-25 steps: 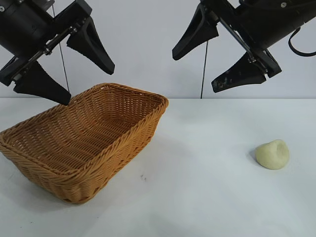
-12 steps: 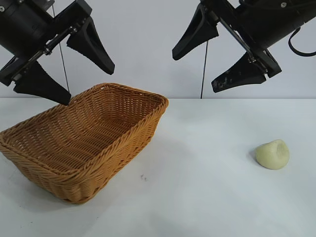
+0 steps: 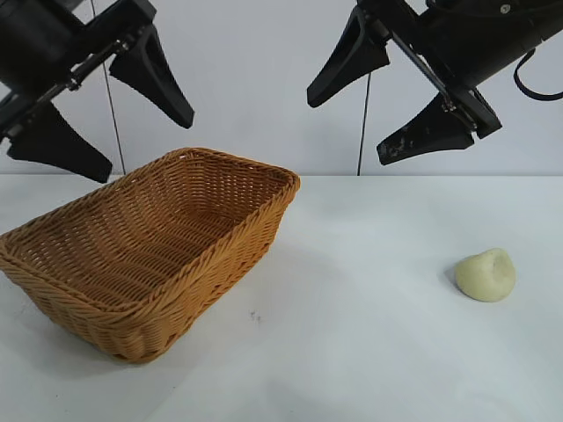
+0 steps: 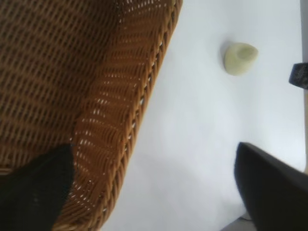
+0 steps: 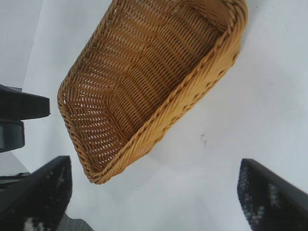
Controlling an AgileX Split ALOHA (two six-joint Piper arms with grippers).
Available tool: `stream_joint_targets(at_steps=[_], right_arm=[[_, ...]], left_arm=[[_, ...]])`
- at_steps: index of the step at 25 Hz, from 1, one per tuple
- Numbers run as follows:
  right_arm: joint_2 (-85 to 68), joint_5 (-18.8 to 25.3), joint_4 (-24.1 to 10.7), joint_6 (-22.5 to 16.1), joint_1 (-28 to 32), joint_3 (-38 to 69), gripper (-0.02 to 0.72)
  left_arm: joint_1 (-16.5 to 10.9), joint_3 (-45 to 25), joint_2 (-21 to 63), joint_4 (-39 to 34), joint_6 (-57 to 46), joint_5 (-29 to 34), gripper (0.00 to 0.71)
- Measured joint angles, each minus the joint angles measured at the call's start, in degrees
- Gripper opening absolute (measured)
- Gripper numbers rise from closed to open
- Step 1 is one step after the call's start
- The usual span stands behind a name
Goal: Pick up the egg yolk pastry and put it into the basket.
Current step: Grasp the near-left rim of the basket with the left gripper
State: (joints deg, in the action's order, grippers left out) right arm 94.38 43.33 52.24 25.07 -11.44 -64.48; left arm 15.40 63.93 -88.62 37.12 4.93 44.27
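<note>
The basket [image 3: 149, 251] is taken as the landmark: it is seen on the white bench [image 3: 369, 352], set at a slant, with nothing visible inside it in any view. The pastry [image 3: 486, 275] is found on the bench well apart from the basket, toward the right arm's side, resting alone and touched by nothing. The left hand [image 3: 99, 121] is held in the air above the basket's far left corner, its fingers spread wide and nothing between them; in the left wrist view one fingertip [image 4: 33, 192] is seen over the basket's rim and the other [image 4: 274, 187] over bare bench beside the basket. The right hand [image 3: 383, 110] is held high, above the bench between basket and pastry, likewise spread wide and carrying nothing.
</note>
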Motion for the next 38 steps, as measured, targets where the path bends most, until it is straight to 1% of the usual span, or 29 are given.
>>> stream_joint_targets(at_steps=[3,5,9,10,12,13,14,15,19,22,25,28,30,34,38], right_arm=[[0.00,0.00,0.00,0.00,0.00,0.00,0.642],[0.00,0.00,0.00,0.00,0.00,0.00,0.642],[0.00,0.00,0.00,0.00,0.00,0.00,0.642],[0.00,0.00,0.00,0.00,0.00,0.00,0.642],[0.00,0.00,0.00,0.00,0.00,0.00,0.642],[0.00,0.00,0.00,0.00,0.00,0.00,0.642],[0.00,0.05,0.00,0.00,0.00,0.00,0.642],[0.00,0.05,0.00,0.00,0.00,0.00,0.642],[0.00,0.27,0.00,0.00,0.00,0.00,0.642],[0.00,0.43,0.00,0.00,0.00,0.00,0.642],[0.00,0.48,0.00,0.00,0.00,0.00,0.642],[0.00,0.99,0.00,0.00,0.00,0.00,0.642],[0.00,1.21,0.00,0.00,0.00,0.00,0.642],[0.00,1.26,0.00,0.00,0.00,0.00,0.642],[0.00,1.26,0.00,0.00,0.00,0.00,0.642]], left_arm=[[0.08,0.00,3.76,-5.69,-7.61,1.42,0.697],[0.63,-0.14,5.98,-8.83,-12.94,2.66,0.697],[3.23,-2.77,10.58,-16.10,-27.27,2.86,0.697],[3.23,-2.77,10.58,-16.10,-27.27,2.86,0.697],[5.24,-5.00,11.84,-21.44,-36.67,2.68,0.697],[6.92,-7.12,12.22,-26.19,-45.47,2.67,0.697],[7.48,-8.26,12.22,-28.20,-49.96,2.62,0.697],[7.70,-9.23,12.22,-29.56,-53.94,2.48,0.697],[7.77,-10.75,12.22,-34.01,-64.66,0.76,0.697],[7.77,-10.75,12.28,-34.85,-70.32,0.13,0.697],[7.77,-10.87,11.51,-34.89,-73.53,-0.01,0.697],[7.77,-11.04,8.22,-34.89,-75.09,-0.07,0.697],[7.18,-11.04,5.62,-34.59,-76.38,-0.28,0.697],[4.41,-11.15,1.19,-31.97,-74.55,-1.36,0.697],[4.07,-11.15,-1.97,-30.56,-73.22,-2.99,0.697]])
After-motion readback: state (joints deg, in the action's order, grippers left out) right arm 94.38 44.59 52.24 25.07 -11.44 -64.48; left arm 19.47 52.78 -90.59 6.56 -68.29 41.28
